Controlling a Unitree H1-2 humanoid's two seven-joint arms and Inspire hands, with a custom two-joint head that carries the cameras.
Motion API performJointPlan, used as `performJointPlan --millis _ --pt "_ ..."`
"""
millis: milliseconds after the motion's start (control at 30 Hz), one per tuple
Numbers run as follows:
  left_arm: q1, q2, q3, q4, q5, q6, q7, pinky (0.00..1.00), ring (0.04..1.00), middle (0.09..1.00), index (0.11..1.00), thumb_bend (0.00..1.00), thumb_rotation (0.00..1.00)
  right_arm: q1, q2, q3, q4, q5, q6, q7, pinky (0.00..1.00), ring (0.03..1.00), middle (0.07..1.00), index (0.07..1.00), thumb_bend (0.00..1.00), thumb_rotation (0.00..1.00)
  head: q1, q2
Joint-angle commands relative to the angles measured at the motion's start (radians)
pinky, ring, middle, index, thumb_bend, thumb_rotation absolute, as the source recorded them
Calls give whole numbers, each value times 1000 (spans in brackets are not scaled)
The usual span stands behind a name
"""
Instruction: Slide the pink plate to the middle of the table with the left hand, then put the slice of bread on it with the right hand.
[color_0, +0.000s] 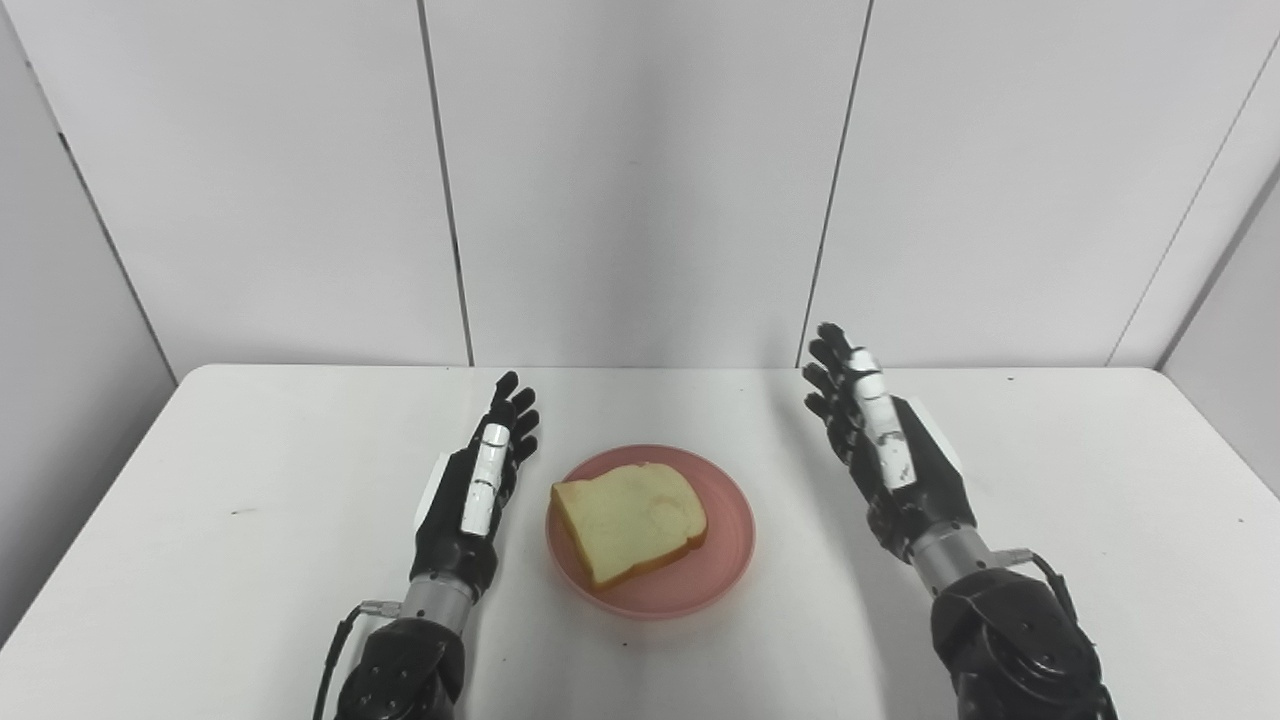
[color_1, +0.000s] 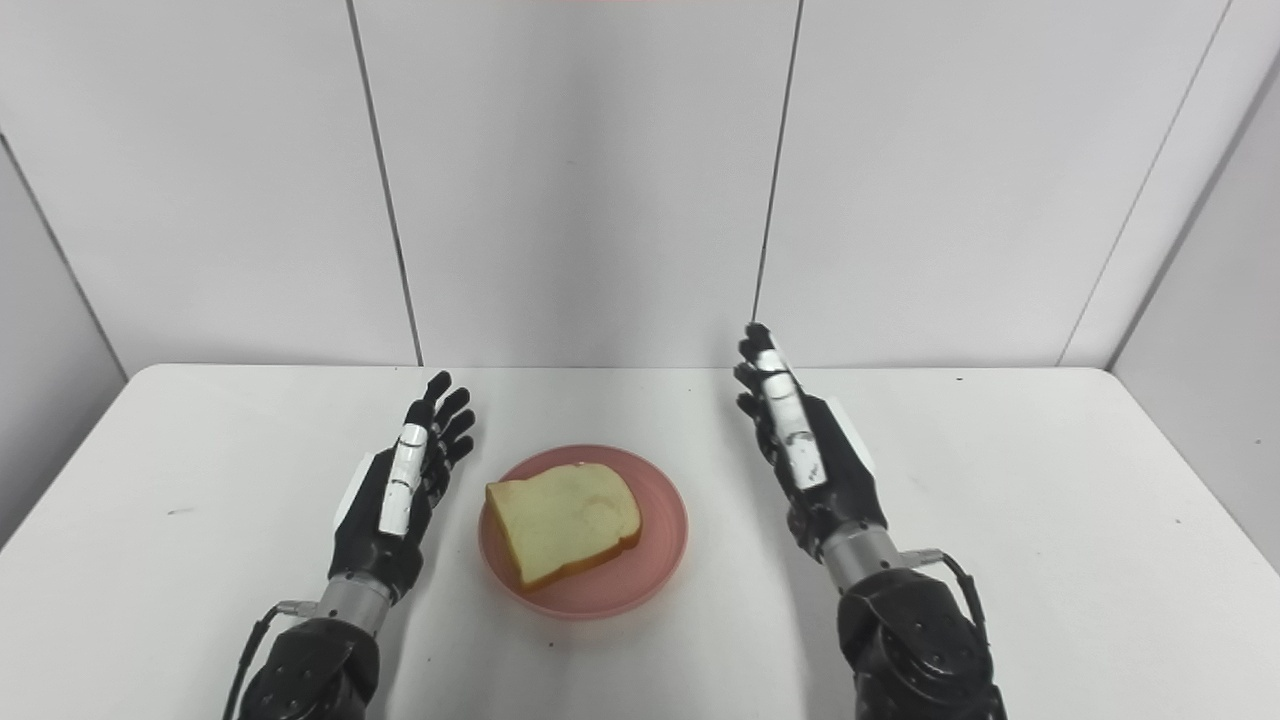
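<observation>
Task looks done: pink plate (color_0: 650, 530) sits approx mid-table w/ the slice of bread (color_0: 628, 520) lying flat on it. Left hand (color_0: 485, 480) is just beside the plate's left rim, right hand (color_0: 885, 450) near its right side; both empty, fingers spread, touching nothing. Nothing left to do, as far as I can judge.

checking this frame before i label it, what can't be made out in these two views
- Middle of the round pink plate: covered by the pale slice of bread in both views.
- Palm of the left black robot hand and of the right robot hand: turned away from both cameras.
- Near edge of the white table: cut off by the bottom edge.
</observation>
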Motion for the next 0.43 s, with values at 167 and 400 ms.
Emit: performJointPlan --millis 167,400 --pt "-21 -6 -10 -24 13 -34 1 951 952 965 973 690 1000 3 4 11 57 69 -117 -37 1000 1000 1000 1000 639 1000 4 2" --pt "-19 -6 -15 -15 27 -41 5 946 947 965 977 688 1000 8 -12 40 93 65 -143 -64 1000 1000 1000 1000 562 1000 6 6"
